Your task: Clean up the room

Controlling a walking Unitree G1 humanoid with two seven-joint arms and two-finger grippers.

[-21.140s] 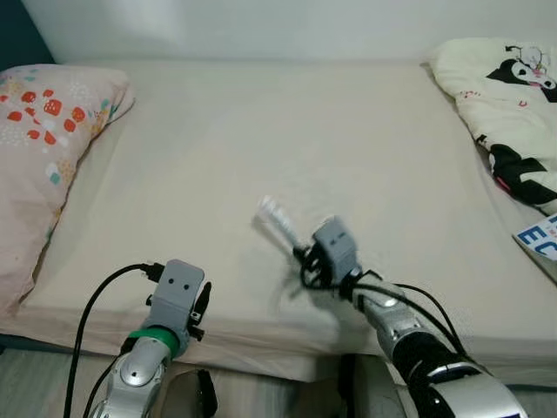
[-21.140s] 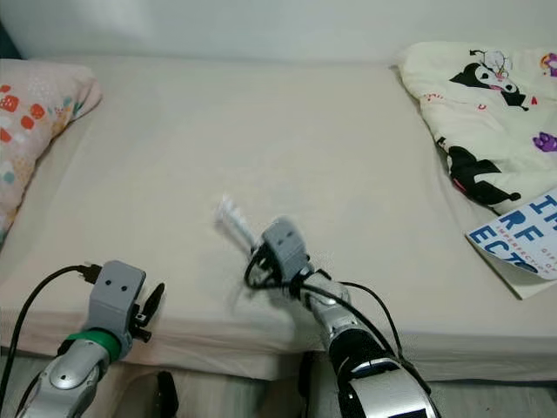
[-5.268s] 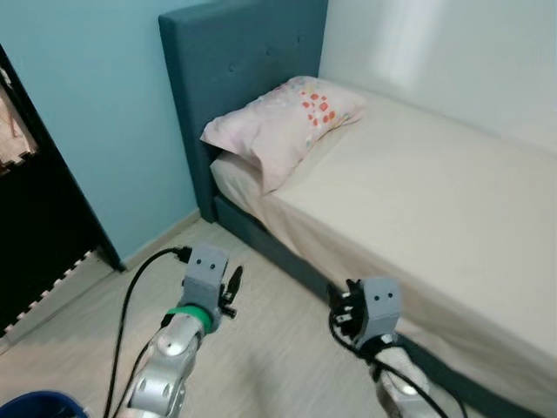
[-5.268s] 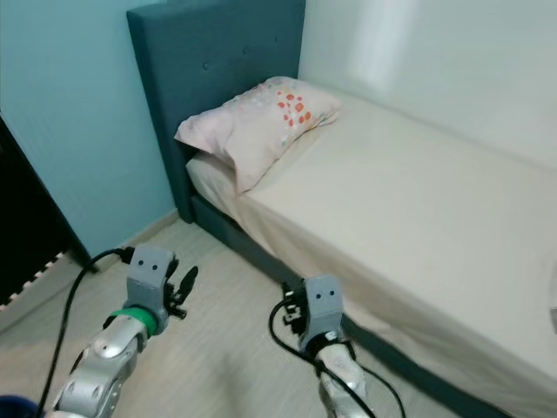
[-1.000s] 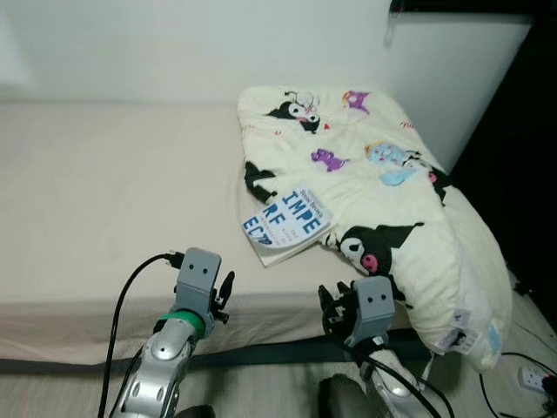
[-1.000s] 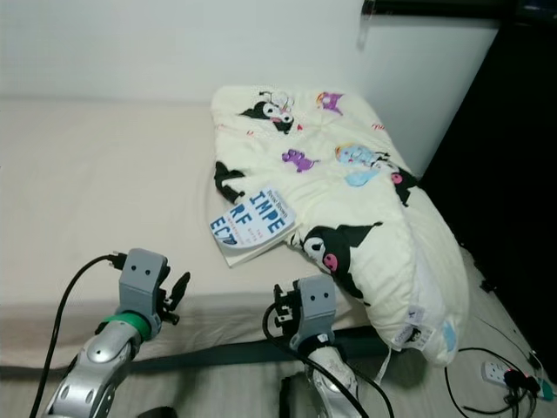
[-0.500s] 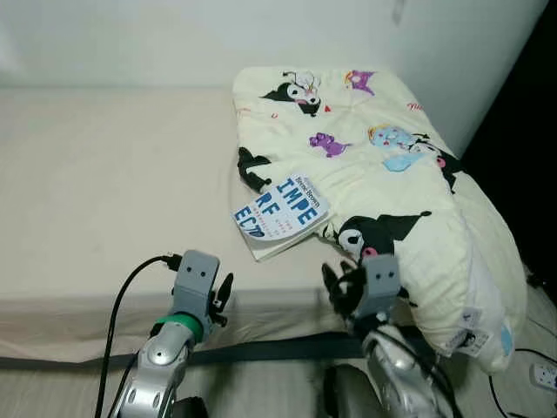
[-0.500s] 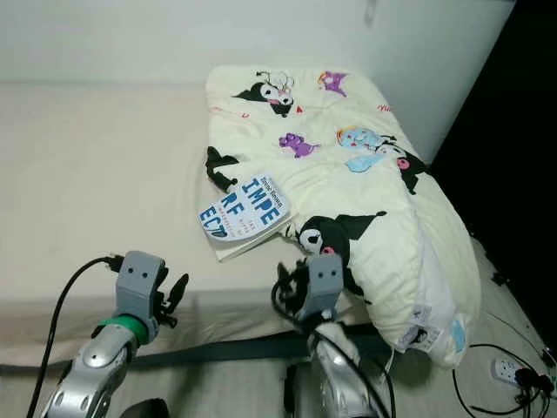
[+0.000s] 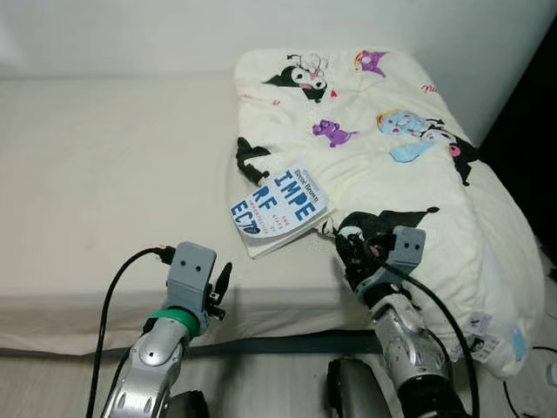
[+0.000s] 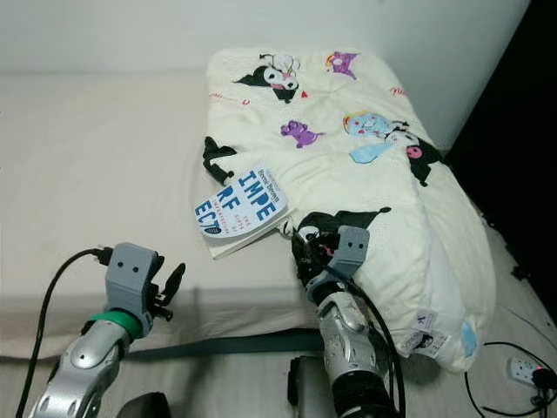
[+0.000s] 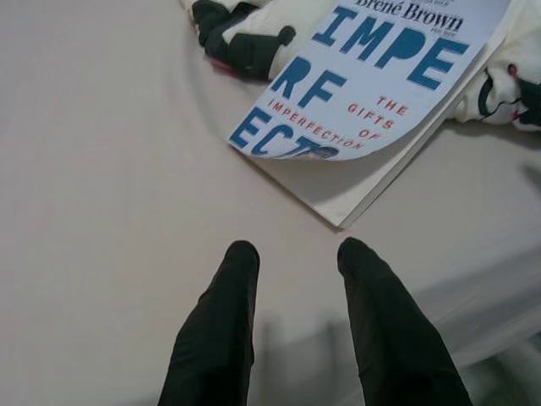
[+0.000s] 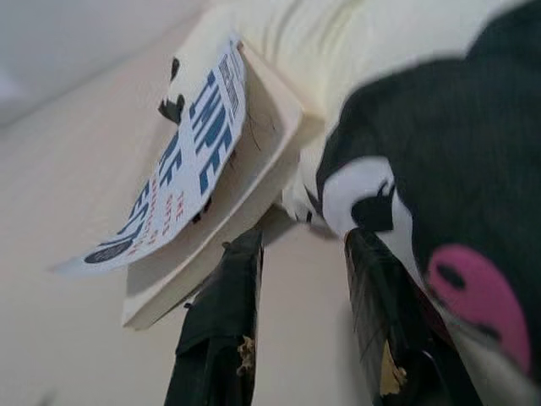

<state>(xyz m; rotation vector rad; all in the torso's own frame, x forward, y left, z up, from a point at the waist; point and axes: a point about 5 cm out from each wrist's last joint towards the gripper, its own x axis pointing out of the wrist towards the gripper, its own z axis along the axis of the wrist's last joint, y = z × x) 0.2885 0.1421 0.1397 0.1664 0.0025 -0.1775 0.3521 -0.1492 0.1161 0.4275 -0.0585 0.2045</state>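
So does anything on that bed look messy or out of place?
Yes. A paperback book lies askew on the bed, half propped on the edge of a bunched-up cartoon-print blanket, its cover curling up. The blanket slumps over the mattress edge. The right gripper, open, is close to the book.

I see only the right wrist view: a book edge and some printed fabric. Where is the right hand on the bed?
Observer: The right hand is at the bed's near edge, between the book and the cartoon blanket.
Operator: Is the book lying flat?
Observer: Its far end rests on the blanket; its cover curls upward.
Operator: And the left hand?
Observer: The left hand is open, hovering over the sheet just short of the book's corner.
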